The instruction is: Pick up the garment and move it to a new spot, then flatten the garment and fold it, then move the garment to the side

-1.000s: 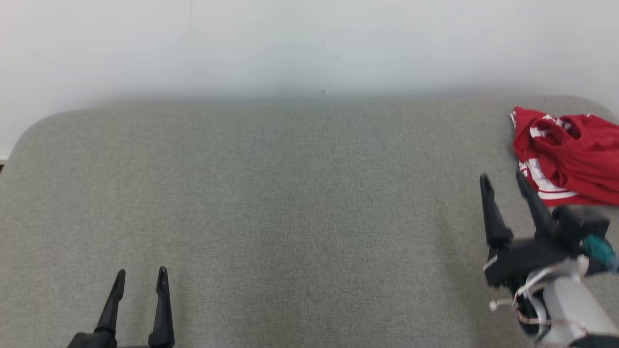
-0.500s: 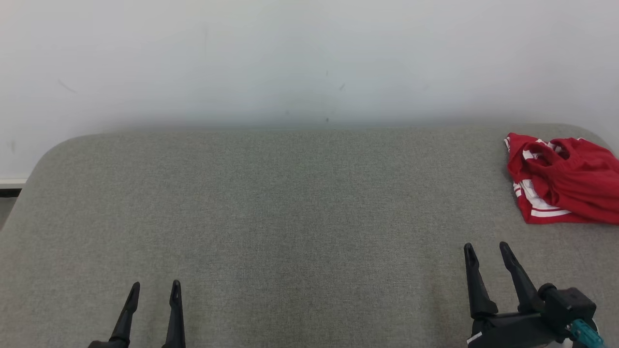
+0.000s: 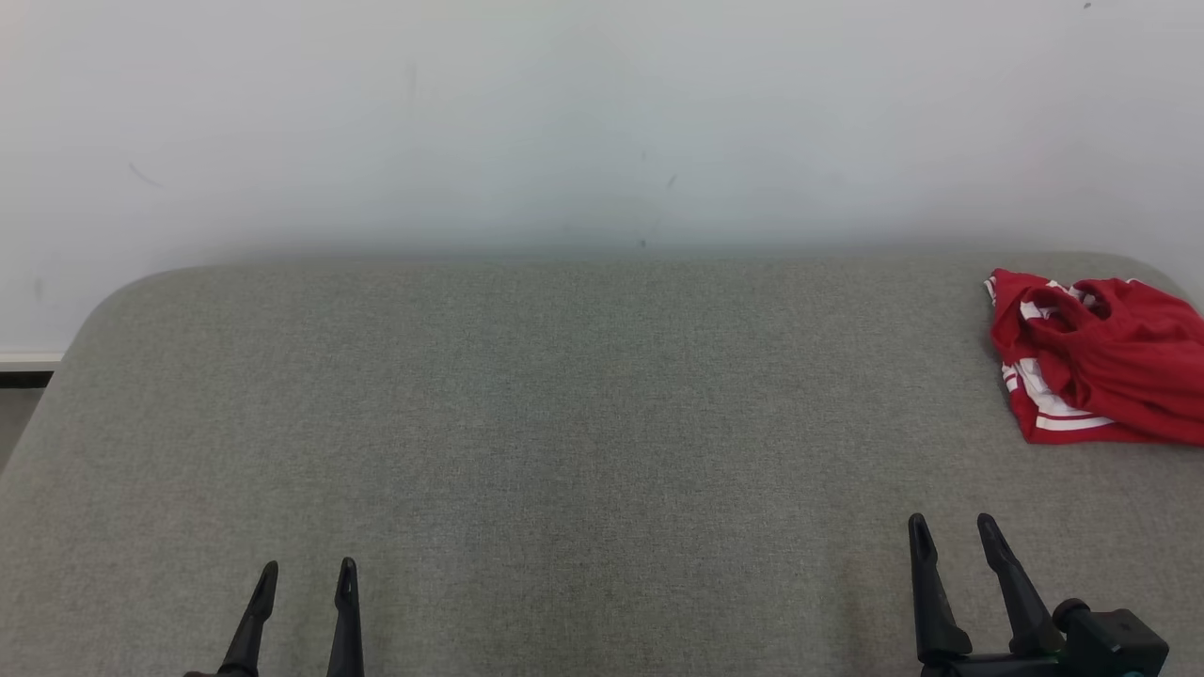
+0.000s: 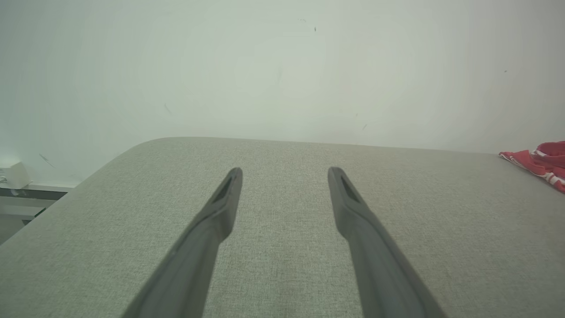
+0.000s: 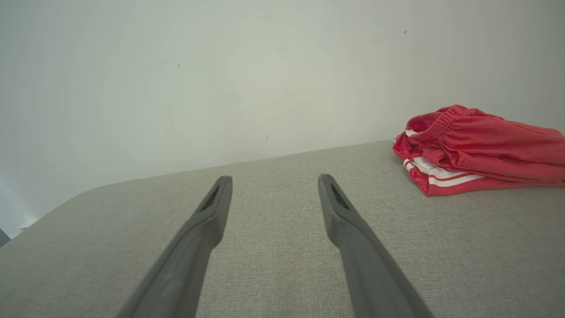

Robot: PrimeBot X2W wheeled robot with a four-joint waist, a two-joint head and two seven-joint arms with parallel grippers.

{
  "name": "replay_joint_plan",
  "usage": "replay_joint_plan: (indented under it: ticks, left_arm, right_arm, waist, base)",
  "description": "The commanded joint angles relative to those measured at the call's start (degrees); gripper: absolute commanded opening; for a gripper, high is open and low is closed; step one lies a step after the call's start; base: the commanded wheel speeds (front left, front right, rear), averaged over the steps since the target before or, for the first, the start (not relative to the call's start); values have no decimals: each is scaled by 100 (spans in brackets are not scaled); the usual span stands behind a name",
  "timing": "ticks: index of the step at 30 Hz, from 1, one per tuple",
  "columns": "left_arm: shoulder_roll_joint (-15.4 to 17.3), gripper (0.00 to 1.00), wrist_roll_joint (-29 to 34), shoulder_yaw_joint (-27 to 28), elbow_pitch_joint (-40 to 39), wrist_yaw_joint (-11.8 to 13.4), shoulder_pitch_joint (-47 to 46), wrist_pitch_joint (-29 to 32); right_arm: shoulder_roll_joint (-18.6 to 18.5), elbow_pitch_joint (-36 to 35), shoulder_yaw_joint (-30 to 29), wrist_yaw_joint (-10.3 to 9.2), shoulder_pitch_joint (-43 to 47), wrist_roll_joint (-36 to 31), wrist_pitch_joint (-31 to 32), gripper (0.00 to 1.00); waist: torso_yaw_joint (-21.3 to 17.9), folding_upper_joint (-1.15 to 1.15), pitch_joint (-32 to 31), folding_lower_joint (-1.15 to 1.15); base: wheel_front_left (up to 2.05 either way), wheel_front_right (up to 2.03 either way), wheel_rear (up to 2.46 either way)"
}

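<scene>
one garment (image 3: pixel 1101 362), red with white stripes, lies in a loose, bunched heap on the far right of the bench (image 3: pixel 564 423), close to the rounded far-right corner. in the head view its right side is cut off by the frame, so i cannot tell how near it lies to the right edge.

there is one bench, covered in grey cloth, and two pairs of fingers. the right fingers (image 3: pixel 1011 583) rise at the near right, well apart from the garment and nearer than it. they are spread wide, with nothing between them. the left fingers (image 3: pixel 346 621) rise at the near left, also spread wide and holding nothing.

the far edge of the bench runs along a pale wall (image 3: pixel 564 113), and both far corners are rounded. from the garment leftward to the far-left corner, and down to both pairs of fingers, the grey cloth is open room.

the right wrist view gives the garment from the side: a gathered waistband on top, with red folds over white-striped layers below. the left wrist view catches just a red sliver of it at the right edge. low on its left, beyond the bench edge, that view also takes in a small pale box (image 4: pixel 16 175) on a ledge at the foot of the wall.
</scene>
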Motion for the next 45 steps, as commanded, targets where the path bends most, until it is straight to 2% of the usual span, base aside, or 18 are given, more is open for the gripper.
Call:
replay_joint_plan:
  ticks: [1,9,10,15,30,45]
  left_arm:
    - [-6,100,28,16,19,12,45,-16]
    - [-6,100,62,11,111,12,4,-16]
    - [1,0,20,10,111,0,-2,0]
    - [-12,0,7,6,344,-3,64,22]
    - [-15,0,-1669,113,380,-2,-149,448]
    - [-17,0,-2992,195,409,0,-318,780]
  right_arm:
    - [29,-20,-6,-18,70,-57,28,100]
    - [53,-79,-31,-18,85,-77,47,100]
    - [40,-62,-20,0,33,-40,44,0]
    - [49,174,-1,0,138,-5,55,0]
    - [41,229,-130,-1,-72,1548,421,0]
    - [43,275,-243,-3,-239,2762,718,0]
  waist:
    - [-3,0,4,0]
    - [3,0,16,0]
    - [3,0,16,0]
    - [3,0,18,0]
    - [-10,0,41,0]
    - [-22,0,63,0]
  base:
    - [0,0,0]
    - [0,0,0]
    - [0,0,0]
    - [0,0,0]
    - [0,0,0]
    - [0,0,0]
